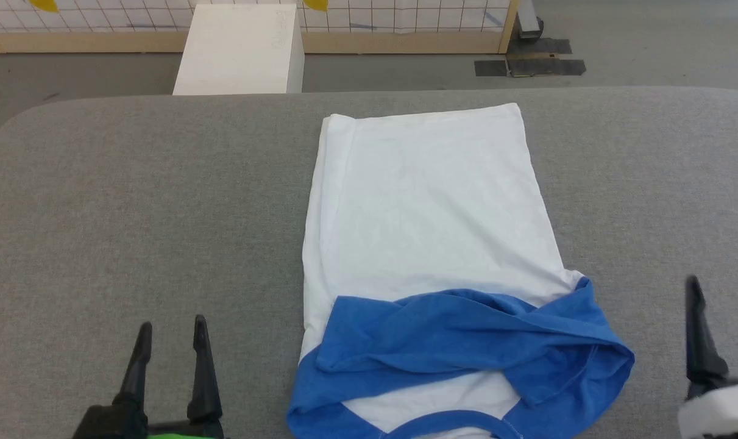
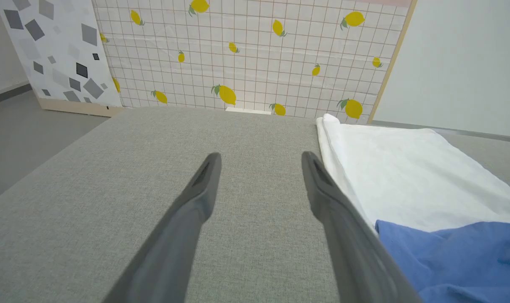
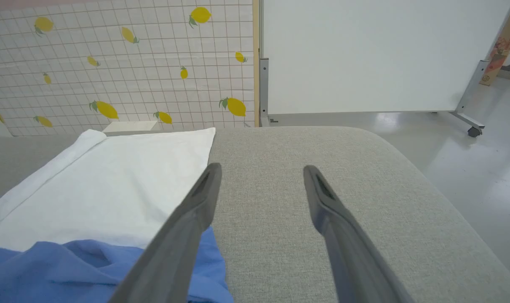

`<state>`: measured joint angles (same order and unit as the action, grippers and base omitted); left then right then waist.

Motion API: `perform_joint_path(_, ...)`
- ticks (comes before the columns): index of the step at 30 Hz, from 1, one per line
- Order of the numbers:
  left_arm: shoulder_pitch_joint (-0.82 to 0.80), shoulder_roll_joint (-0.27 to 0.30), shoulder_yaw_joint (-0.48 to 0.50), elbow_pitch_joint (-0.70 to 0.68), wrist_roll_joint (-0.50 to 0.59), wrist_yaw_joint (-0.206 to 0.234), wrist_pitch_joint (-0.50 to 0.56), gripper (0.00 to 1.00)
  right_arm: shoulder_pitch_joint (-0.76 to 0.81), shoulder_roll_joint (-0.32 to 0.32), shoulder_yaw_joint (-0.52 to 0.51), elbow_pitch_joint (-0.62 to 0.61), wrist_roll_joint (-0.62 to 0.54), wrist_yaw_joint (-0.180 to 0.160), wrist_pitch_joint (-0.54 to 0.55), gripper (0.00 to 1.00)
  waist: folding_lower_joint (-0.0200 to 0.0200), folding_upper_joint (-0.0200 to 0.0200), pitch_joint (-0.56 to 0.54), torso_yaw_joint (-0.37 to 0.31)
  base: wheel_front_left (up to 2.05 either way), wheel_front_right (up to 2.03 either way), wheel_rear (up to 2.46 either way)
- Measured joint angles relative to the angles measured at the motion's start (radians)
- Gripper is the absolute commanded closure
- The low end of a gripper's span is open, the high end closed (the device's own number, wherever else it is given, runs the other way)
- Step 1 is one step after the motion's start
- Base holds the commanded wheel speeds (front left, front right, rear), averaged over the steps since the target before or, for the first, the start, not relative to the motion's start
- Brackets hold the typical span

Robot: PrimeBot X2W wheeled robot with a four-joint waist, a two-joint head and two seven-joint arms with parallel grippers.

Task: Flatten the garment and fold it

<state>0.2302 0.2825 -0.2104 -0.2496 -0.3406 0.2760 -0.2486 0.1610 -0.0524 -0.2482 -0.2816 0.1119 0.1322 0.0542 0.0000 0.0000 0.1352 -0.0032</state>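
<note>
The garment lies on the grey table as a broad, flat white body, the sleeves folded inward. Its blue sleeves cross over the near end, and the blue neckband curves at the bottom edge. My left gripper stands open at the lower left, a little left of the garment, nothing between its fingers. At the lower right, apart from the shirt, my right gripper is open and empty too. The left wrist view has the garment to the right of the left gripper. The right wrist view has the garment left of the right gripper.
A white box stands on the floor behind the table's far edge. Behind it runs a lemon-print grid panel with a wooden base. A white board on wheels stands to the right. The table's right edge drops to the floor.
</note>
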Motion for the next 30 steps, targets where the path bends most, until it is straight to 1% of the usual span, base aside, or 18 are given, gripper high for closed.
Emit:
perform_joint_path(2,0.013,-0.019,0.002,0.009,-0.004,0.002,-0.001,0.00,0.028,0.000,-0.017,0.025,0.042,0.000,-0.032,0.00,0.0000,0.0000,-0.005,-0.001,0.00,0.00,0.00)
perform_joint_path(6,0.019,-0.032,0.013,0.012,-0.008,0.002,-0.001,0.00,0.034,0.000,-0.021,0.035,0.056,0.000,-0.062,0.00,0.0000,0.0000,-0.016,-0.005,0.00,0.00,0.00)
perform_joint_path(10,0.010,-0.019,0.022,0.005,-0.006,-0.005,-0.002,0.00,0.016,0.000,-0.021,0.020,0.042,0.000,-0.063,0.00,0.0000,0.0000,-0.021,-0.012,0.00,0.00,0.00)
perform_joint_path(14,-0.077,0.028,0.015,-0.035,-0.004,-0.044,0.061,0.00,-0.007,0.001,-0.021,-0.019,0.028,0.000,-0.047,0.00,0.0000,0.0000,-0.005,-0.012,0.00,0.00,0.00)
perform_joint_path(17,-0.218,0.087,0.002,-0.057,0.013,-0.087,0.153,0.00,-0.023,0.000,-0.014,-0.046,0.026,0.000,-0.035,0.00,0.0000,0.0000,0.022,-0.009,0.00,0.00,0.00)
perform_joint_path(21,-0.473,0.155,-0.011,-0.053,0.015,-0.166,0.300,0.00,-0.055,0.001,-0.005,-0.073,0.027,0.000,-0.024,0.00,0.0000,0.0000,0.076,-0.005,0.00,0.00,0.00)
perform_joint_path(23,-0.610,0.165,-0.020,-0.031,0.000,-0.204,0.372,0.00,-0.072,0.001,0.000,-0.081,0.028,0.000,-0.022,0.00,0.0000,0.0000,0.108,-0.003,0.00,0.00,0.00)
perform_joint_path(25,-0.768,0.167,-0.028,0.023,-0.028,-0.245,0.453,0.00,-0.091,0.001,0.005,-0.086,0.029,0.000,-0.023,0.00,0.0000,0.0000,0.146,-0.001,0.00,0.00,0.00)
perform_joint_path(30,-1.082,0.182,-0.064,0.201,-0.045,-0.314,0.605,0.00,-0.146,0.001,0.029,-0.086,0.028,0.000,-0.034,0.00,0.0001,0.0000,0.242,-0.003,0.00,0.00,0.00)
